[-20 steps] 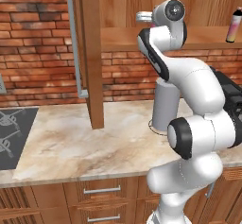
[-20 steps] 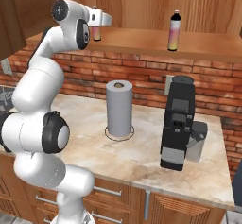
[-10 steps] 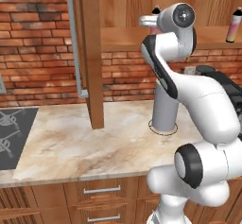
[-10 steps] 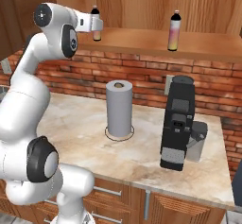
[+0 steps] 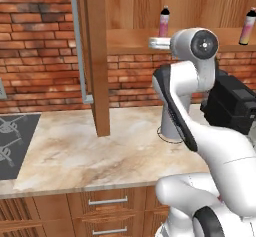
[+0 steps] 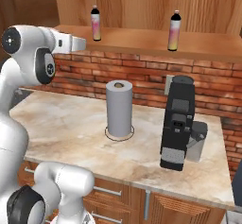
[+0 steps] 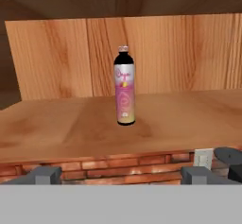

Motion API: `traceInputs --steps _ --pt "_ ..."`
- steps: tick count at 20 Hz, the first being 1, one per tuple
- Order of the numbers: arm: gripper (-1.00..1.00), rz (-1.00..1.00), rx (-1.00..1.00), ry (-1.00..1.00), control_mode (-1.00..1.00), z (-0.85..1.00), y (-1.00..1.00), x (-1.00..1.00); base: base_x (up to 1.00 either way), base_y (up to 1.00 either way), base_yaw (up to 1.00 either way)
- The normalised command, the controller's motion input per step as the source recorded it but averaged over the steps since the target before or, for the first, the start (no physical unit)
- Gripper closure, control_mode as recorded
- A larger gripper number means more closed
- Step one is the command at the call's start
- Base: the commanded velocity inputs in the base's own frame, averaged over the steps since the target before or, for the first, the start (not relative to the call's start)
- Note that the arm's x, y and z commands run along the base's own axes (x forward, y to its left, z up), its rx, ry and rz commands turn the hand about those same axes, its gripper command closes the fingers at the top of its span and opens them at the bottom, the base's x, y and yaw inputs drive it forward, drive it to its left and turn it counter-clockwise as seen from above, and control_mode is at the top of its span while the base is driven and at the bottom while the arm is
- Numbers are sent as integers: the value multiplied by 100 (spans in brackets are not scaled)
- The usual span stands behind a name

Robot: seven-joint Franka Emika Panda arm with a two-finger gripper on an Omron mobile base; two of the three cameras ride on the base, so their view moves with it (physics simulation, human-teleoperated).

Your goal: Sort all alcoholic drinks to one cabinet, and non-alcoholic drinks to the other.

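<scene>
gripper (image 7: 121, 175) jaws wide apart, holding nothing | pink bottle (image 7: 125, 86) dead ahead, standing upright on the cabinet shelf (image 7: 56, 128) | clear gap between them

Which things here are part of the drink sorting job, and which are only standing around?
Job:
- left pink bottle
- right pink bottle
- wide cabinet shelf
- open tool

Standing around:
- paper towel roll
- coffee machine
- stove
- counter

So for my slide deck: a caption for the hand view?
Open claw faces a small pink bottle standing upright on the wide cabinet's shelf floor.
</scene>
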Motion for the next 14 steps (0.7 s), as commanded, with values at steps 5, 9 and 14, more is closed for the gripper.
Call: traceInputs --steps 5,9,14 --pt "-100 0 0 0 -100 -37 10 -100 0 0 0" --pt "-100 0 0 2 -100 -62 5 -100 0 0 0" --pt "-100 0 0 10 -100 -86 5 -91 0 0 0"
